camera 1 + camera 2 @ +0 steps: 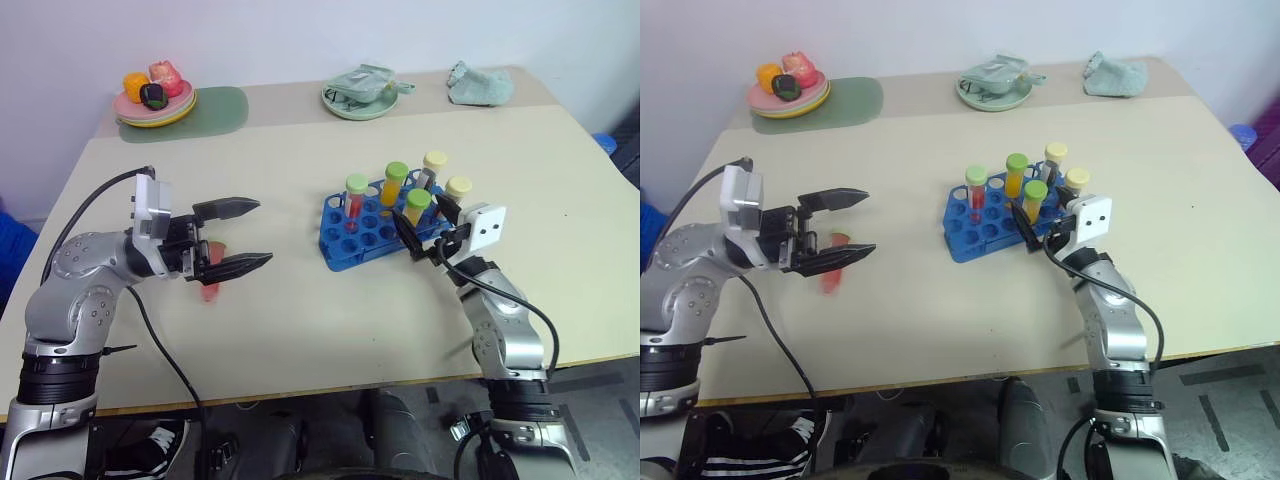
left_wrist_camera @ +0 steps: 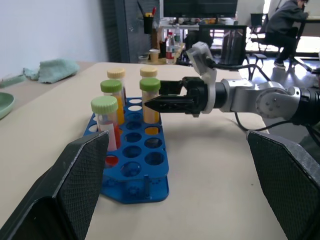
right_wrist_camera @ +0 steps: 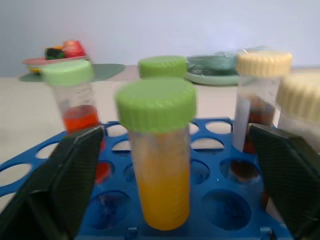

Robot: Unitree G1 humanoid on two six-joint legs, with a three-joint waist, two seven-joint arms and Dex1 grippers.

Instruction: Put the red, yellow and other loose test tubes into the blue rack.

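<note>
The blue rack stands right of the table's middle. Several capped tubes stand upright in it, with green or pale yellow caps and red or yellow liquid. My right gripper is at the rack's near right corner. It is open, its fingers either side of a green-capped yellow tube that stands in a hole, neither touching it. A loose red tube lies on the table at the left, partly hidden under my left gripper. That gripper hovers level above it, wide open and empty, pointing towards the rack.
At the back left, a plate of toy fruit sits on a green mat. A green bowl and a crumpled cloth lie at the back right. Bare table and the rack's left part separate the two grippers. A person sits at a desk far behind.
</note>
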